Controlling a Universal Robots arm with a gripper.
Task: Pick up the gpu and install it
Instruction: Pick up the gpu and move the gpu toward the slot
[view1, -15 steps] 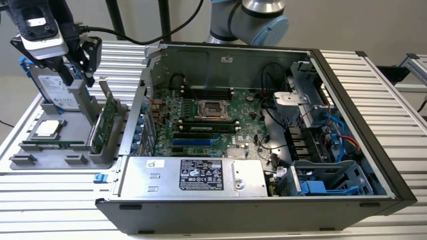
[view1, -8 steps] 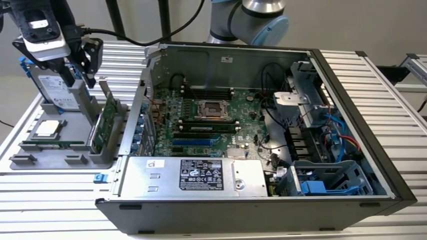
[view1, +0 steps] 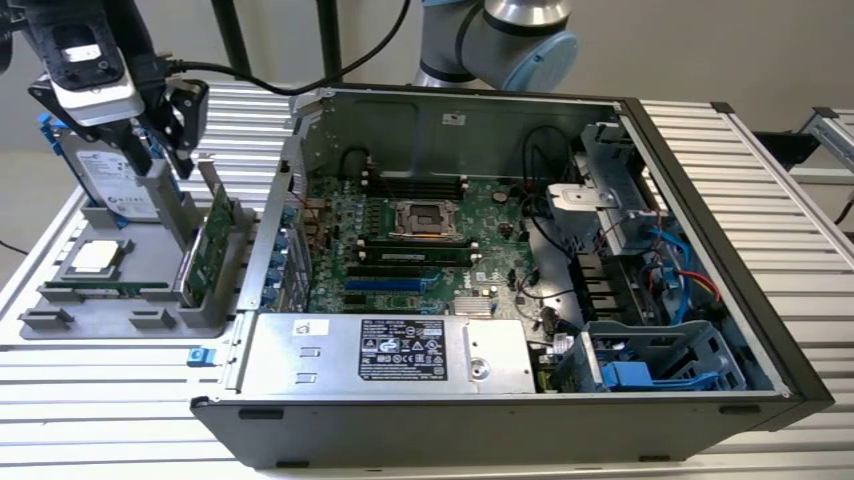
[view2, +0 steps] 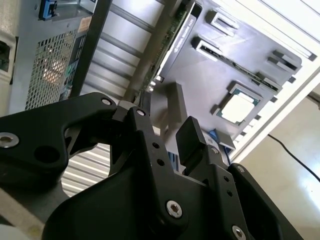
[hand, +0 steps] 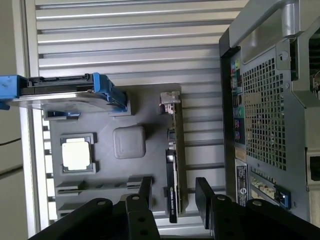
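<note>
Hand (hand: 175, 186): my fingers (hand: 204, 189) spread, gripping nothing, hanging over the gpu (hand: 174, 145) | gpu: upright on edge in grey tray (hand: 145, 100) on bench (hand: 125, 40), just beside open computer case (hand: 260, 100)

An open computer case (view1: 467, 430) sits on a ribbed metal table (view1: 107, 400). Beside it is a gray tray (view1: 100, 305). A blue-framed hard drive (view1: 114, 185) stands in the tray, and a square chip (view1: 96, 257) lies flat near it.
</note>
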